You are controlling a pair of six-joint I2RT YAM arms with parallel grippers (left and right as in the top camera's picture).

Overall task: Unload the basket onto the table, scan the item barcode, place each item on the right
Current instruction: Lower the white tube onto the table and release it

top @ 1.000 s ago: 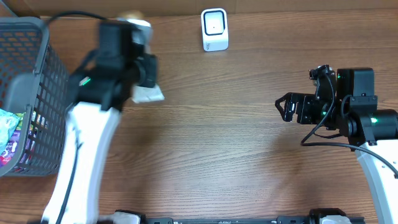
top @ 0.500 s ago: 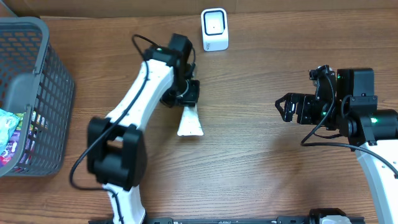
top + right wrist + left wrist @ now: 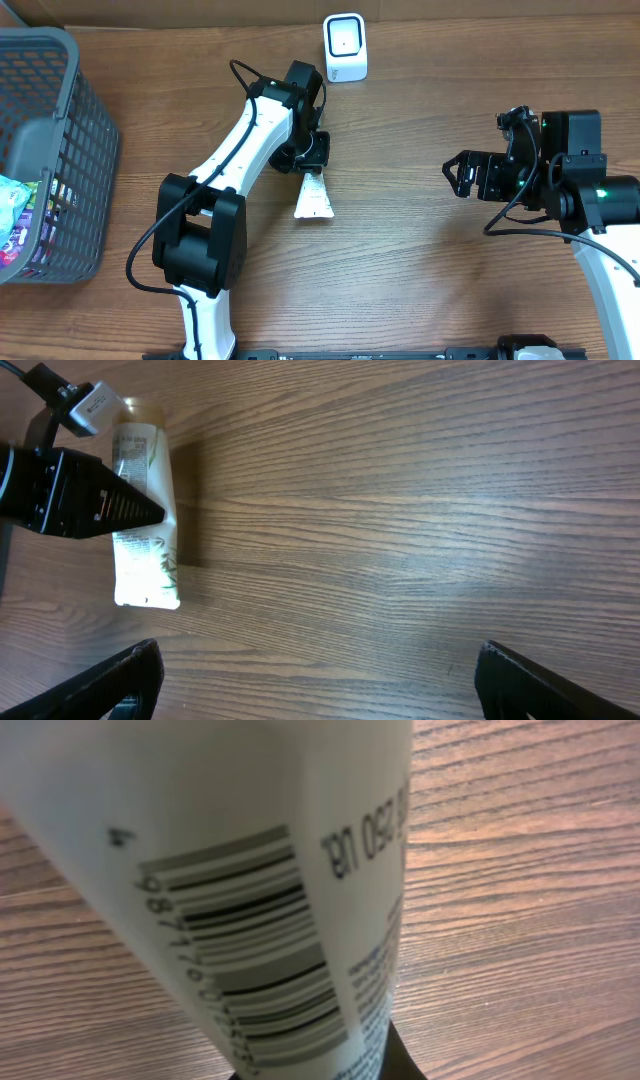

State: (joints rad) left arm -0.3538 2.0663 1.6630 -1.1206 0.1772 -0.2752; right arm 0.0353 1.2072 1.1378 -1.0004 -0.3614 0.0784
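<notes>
Tube [image 3: 312, 198] hangs clamped tight in the left tool [image 3: 311, 163], near the scanner [image 3: 345, 47] over the counter [image 3: 400, 280] — barcode [image 3: 245, 960] facing the wrist camera — right tool [image 3: 459, 172] spread wide, empty

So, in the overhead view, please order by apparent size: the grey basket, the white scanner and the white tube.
1. Grey basket: clearly largest, even cut by the frame edge.
2-3. White scanner and white tube look alike; the left gripper hides the tube's upper end, so I do not rank them.
</notes>
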